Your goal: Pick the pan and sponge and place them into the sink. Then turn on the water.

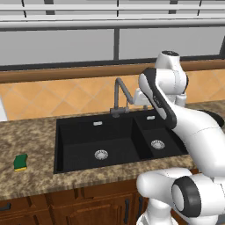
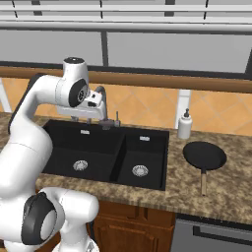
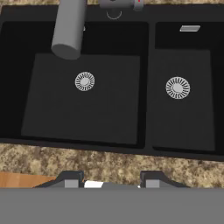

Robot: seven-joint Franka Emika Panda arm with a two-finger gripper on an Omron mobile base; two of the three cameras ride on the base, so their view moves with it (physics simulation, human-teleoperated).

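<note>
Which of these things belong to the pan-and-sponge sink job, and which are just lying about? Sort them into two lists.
Belongs to the job:
- frying pan, on the counter right of the sink
- sponge, on the counter left of the sink
- double-basin sink, nothing in either basin
- gooseneck faucet, no water running

Just lying about:
- soap dispenser, behind the pan

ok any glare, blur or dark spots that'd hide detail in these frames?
Left base view: flat even light, the sponge sharp. Right base view: the pan reads as a flat black disc, no glare. Hand view: the sink basins near uniform black, drains crisp.
</note>
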